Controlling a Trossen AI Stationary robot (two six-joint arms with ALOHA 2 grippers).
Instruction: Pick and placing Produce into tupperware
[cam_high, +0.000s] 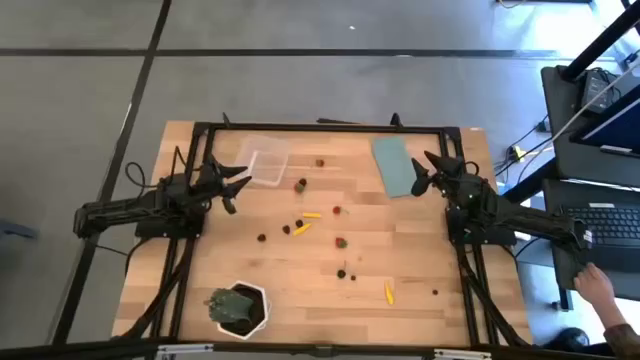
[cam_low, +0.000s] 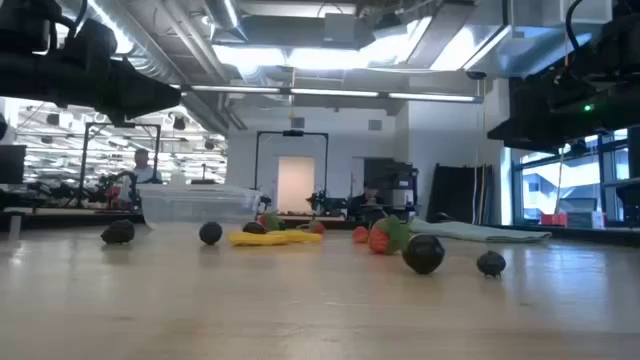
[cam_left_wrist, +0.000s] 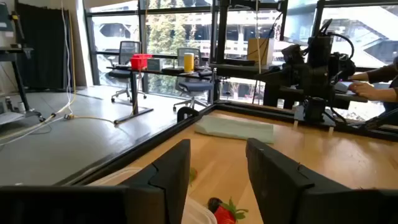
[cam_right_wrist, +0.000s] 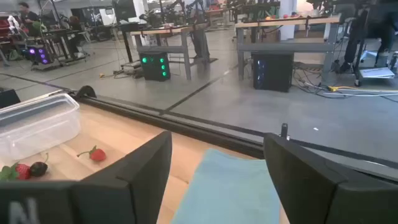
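The clear tupperware stands on the table at the far left, with nothing visible inside it. Produce lies loose on the wood: a red piece, a dark one, a yellow one, more red, dark and yellow pieces nearer the front. My left gripper hovers open beside the tub's near left corner, pointing toward the table's right; in its wrist view a strawberry shows below it. My right gripper stands open at the teal cloth's right edge.
A flat teal cloth lies at the far right. A green plant in a white pot stands at the near left. A black frame borders the table. A person's hand is at a keyboard beyond the right edge.
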